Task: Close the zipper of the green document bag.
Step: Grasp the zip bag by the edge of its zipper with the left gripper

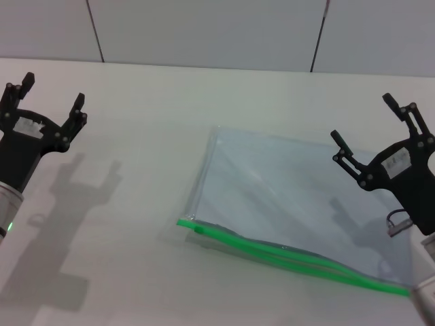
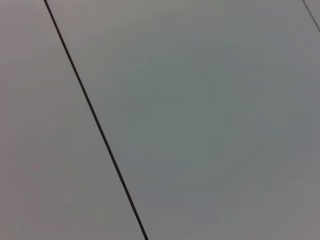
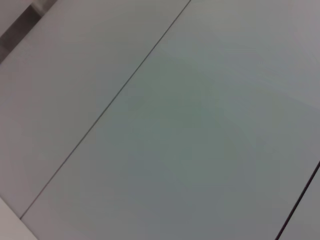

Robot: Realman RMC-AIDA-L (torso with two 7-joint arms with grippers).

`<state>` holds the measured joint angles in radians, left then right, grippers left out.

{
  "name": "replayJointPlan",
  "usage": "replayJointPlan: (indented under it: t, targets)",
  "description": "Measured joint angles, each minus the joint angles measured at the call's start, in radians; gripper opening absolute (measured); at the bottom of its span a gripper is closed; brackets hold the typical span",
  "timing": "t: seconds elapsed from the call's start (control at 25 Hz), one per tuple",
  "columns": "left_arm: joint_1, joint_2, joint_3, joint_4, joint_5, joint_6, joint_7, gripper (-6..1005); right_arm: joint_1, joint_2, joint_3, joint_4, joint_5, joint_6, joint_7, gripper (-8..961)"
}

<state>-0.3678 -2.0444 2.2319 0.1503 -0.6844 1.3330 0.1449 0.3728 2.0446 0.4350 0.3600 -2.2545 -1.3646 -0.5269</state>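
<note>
The green document bag [image 1: 285, 197] lies flat on the white table, right of centre in the head view. It is a translucent pale bluish pouch. Its zipper [image 1: 292, 257] is a bright green strip along the near long edge, with a small slider [image 1: 198, 229] close to the left end. My left gripper [image 1: 53, 90] hangs open above the table at the far left, well away from the bag. My right gripper [image 1: 363, 122] is open too, raised above the bag's right end. Both wrist views show mostly grey wall panels.
The white table [image 1: 136, 170] stretches between the left gripper and the bag. A grey panelled wall [image 1: 204, 30] with dark seams stands behind the table's far edge.
</note>
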Motion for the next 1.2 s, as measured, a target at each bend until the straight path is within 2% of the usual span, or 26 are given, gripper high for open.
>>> replayJointPlan:
  t: [0.32,0.72,0.96,1.04,1.2]
  targets:
    - [0.003,0.0,-0.002,0.0,-0.006,0.001,-0.008,840,0.0,-0.001,-0.031,-0.001,-0.002,-0.011,-0.002,875]
    - [0.002,0.0,-0.008,0.001,-0.01,-0.004,-0.003,841,-0.002,0.0,-0.019,0.005,0.01,-0.009,-0.002,874]
    - [-0.001,0.0,0.012,0.0,0.008,-0.065,0.033,840,0.006,-0.001,-0.03,-0.011,0.003,0.002,-0.004,874]
    - [0.0,0.0,0.037,0.001,0.023,-0.083,0.031,840,0.008,-0.001,-0.033,-0.013,0.003,0.002,-0.007,873]
    - [0.007,0.001,0.163,0.001,0.081,-0.093,0.036,840,0.006,-0.001,-0.034,-0.013,0.0,-0.002,-0.018,873]
